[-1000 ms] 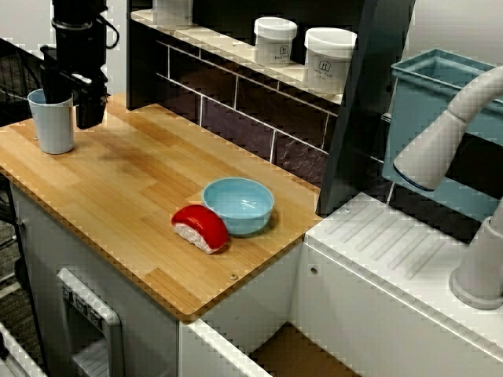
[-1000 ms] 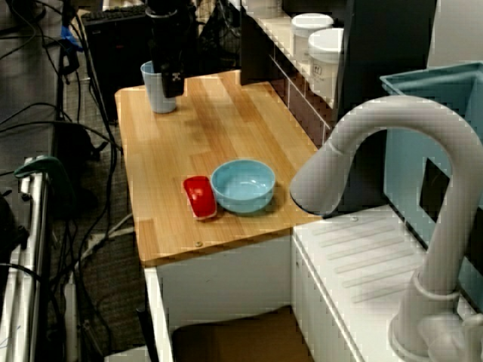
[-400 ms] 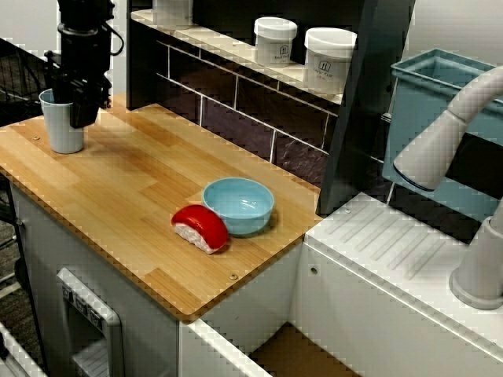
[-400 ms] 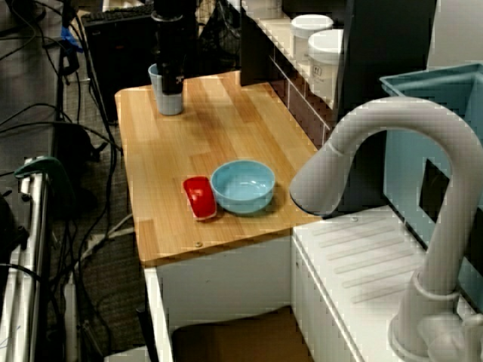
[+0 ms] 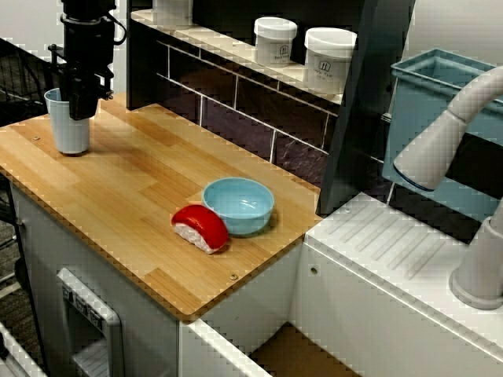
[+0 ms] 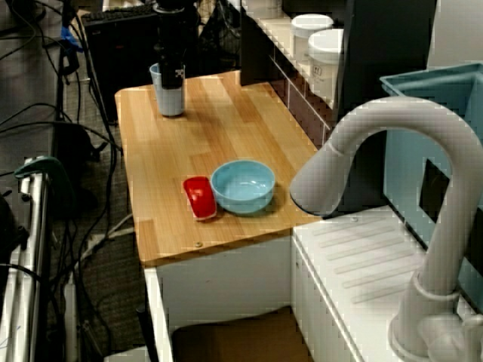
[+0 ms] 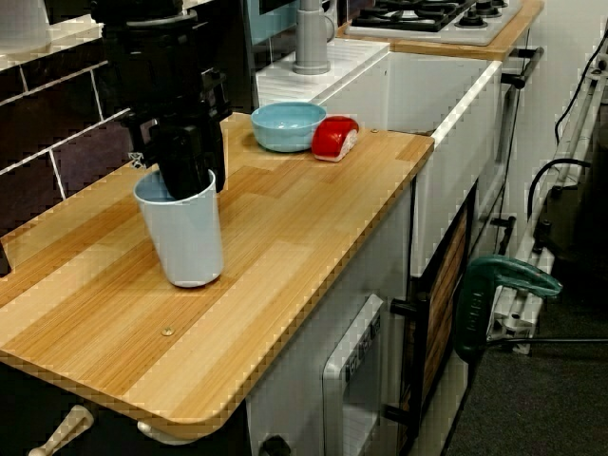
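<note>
The jaws are down at the pale blue cup (image 5: 69, 129). One black finger (image 7: 180, 166) dips inside the rim and the other sits outside the wall, so they look clamped on the cup's wall. The low view from the cup end shows it best. The black arm (image 5: 85, 31) comes straight down from above. The cup stands upright, its base flat on the wooden surface (image 5: 134, 181), close to the end edge farthest from the sink. The high view along the surface puts the cup (image 6: 170, 98) about midway along that end edge. Its mouth is partly hidden by the black finger in all three views.

At the other end, well apart from the cup, sits a light blue bowl (image 5: 238, 206), upright and open. A red-topped sushi toy (image 5: 200, 228) lies snug against its side towards the front edge of the surface. Both are near the edge that meets the white sink unit (image 5: 377, 243).

Behind the surface, two white jars (image 5: 275, 39) stand side by side on a tiled shelf (image 5: 236, 55). A pale faucet (image 5: 448, 133) arches over the sink unit, with a blue bin (image 5: 428, 102) behind it.
</note>
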Robot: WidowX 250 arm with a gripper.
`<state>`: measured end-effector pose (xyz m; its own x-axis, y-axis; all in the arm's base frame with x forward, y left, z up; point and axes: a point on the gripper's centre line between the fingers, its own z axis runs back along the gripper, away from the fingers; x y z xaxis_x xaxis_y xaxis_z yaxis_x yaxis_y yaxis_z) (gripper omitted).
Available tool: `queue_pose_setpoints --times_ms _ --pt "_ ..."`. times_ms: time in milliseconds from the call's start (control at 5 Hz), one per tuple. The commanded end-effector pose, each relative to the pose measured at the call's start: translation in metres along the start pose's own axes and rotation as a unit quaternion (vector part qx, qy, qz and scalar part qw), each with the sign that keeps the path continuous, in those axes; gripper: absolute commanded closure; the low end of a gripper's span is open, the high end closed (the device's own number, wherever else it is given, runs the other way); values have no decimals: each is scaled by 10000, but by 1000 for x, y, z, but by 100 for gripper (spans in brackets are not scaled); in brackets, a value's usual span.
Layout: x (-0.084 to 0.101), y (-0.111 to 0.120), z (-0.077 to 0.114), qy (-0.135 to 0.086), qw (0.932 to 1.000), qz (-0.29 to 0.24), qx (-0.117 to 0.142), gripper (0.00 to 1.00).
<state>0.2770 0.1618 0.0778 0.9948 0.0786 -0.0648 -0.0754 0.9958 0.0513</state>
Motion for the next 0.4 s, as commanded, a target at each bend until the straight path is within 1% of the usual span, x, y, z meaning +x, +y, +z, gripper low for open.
queue_pose_setpoints --times_ms 0,200 --pt "-10 -22 36 -546 9977 -382 136 100" --pt "-13 -42 50 -807 9950 -578 147 100"
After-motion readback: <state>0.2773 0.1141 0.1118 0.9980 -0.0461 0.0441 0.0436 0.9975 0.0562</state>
